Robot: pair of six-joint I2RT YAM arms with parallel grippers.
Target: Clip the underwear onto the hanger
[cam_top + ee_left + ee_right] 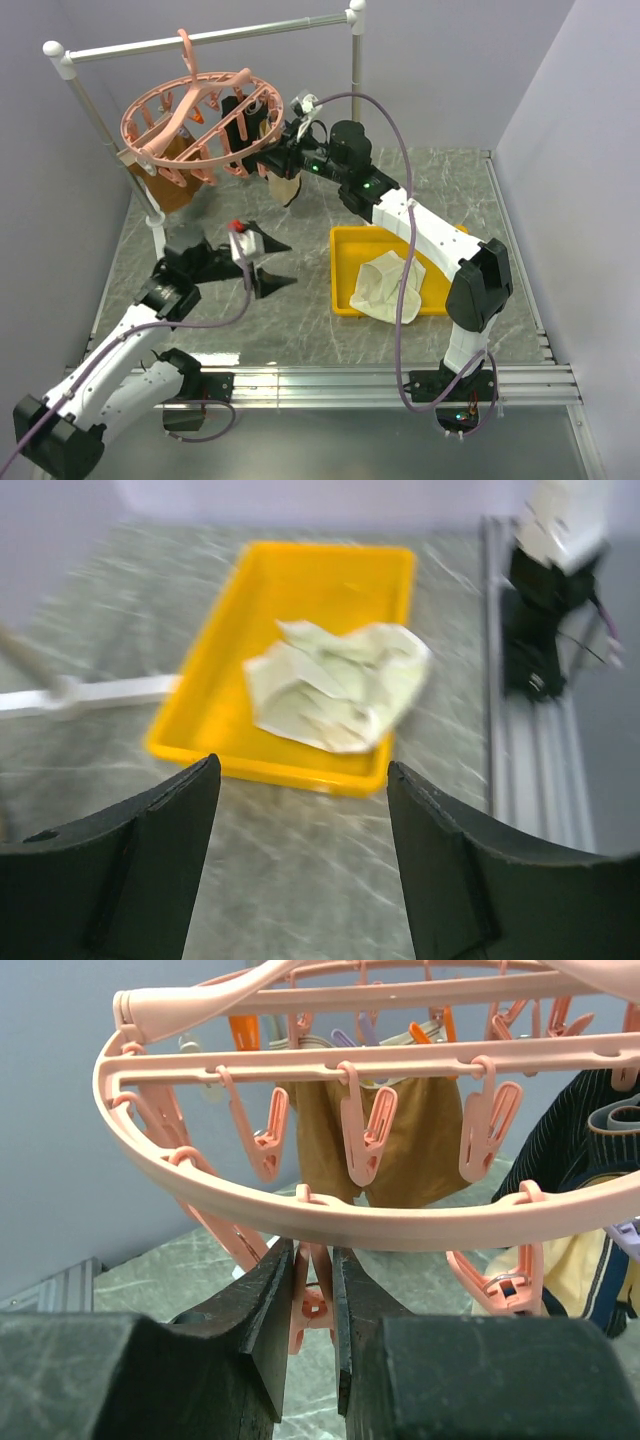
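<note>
From above, the salmon-pink hanger (200,125) hangs by its hook from a white rail (210,38) at the back left. A brown garment (172,187) and a black garment (240,128) are clipped under it. The right fingers (283,152) meet the ring's right edge. The left fingers (265,242) hover well above the marbled counter (300,325), spread apart and empty. The underwear (385,285) lies crumpled in a yellow tray (345,240) to their right, reaching the tray's near rim.

The left wrist view shows both left fingers (150,860) set wide with nothing between them. They point at the pale underwear (335,685), which is bunched in the yellow tray (330,575).

The right wrist view shows the right fingers (265,1300) pinching a pink clip (312,1310) that hangs just under the hanger (350,1225) ring. Beyond the ring hang the brown garment (420,1150) and a dark striped garment (570,1130).
</note>
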